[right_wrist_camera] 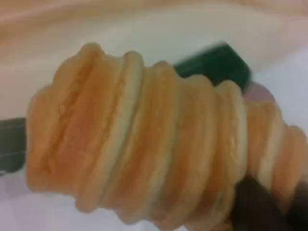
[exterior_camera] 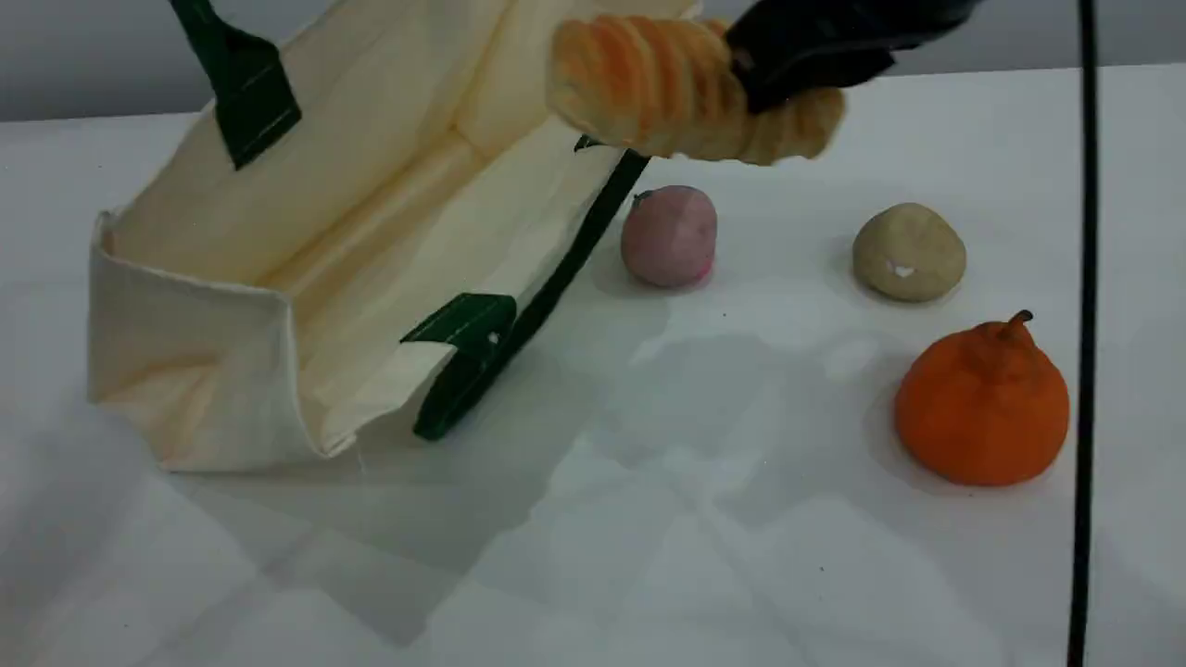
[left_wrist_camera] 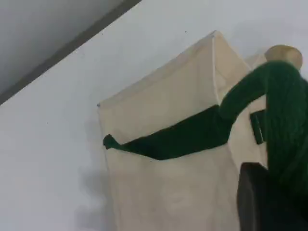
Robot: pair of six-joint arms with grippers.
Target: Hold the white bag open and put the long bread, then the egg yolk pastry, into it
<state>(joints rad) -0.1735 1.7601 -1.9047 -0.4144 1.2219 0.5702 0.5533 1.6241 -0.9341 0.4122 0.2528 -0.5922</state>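
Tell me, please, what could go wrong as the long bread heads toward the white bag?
1. The right pincer grips the long bread near one end only, so it may tip or slip out.
2. The bread hangs above the white bag rim and the lower green handle; it could catch there.
3. If dropped, it may strike the pink ball.

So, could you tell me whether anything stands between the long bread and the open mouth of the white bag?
Nothing visible does: the long bread hangs in the right gripper at the white bag's open mouth.
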